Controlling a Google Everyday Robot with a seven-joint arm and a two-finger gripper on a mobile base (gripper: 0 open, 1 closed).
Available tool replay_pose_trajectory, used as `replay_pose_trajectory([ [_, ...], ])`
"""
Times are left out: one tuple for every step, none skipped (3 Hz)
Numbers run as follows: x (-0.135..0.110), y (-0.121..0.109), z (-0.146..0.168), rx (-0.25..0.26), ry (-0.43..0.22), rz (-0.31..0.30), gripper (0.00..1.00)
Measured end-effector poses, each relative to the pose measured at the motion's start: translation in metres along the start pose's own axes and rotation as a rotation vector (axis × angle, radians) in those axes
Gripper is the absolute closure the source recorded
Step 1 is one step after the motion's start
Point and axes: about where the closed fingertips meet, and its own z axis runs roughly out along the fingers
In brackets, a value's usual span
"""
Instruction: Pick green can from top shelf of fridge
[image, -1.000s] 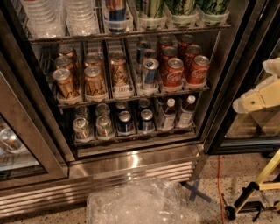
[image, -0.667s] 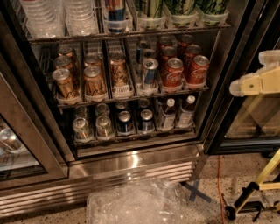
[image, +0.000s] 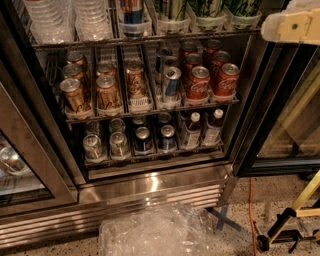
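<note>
Gripper (image: 289, 26) right of green can (image: 243, 7)

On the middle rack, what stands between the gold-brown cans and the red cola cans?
One lane of blue-and-silver cans, seen in the camera view. The hand is at the upper right edge.

Green can (image: 206, 7), top shelf (image: 105, 42); pincer (image: 292, 25) right

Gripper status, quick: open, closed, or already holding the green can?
Gripper: open. It is at the upper right of the camera view, level with the top shelf, just right of the green cans.
</note>
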Motion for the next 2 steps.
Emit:
replay_pose_trajectory([
  [0.000,0.000,0.000,0.000,0.000,0.000,0.00],
  [0.006,0.007,0.018,0.041,-0.012,0.011,0.00],
])
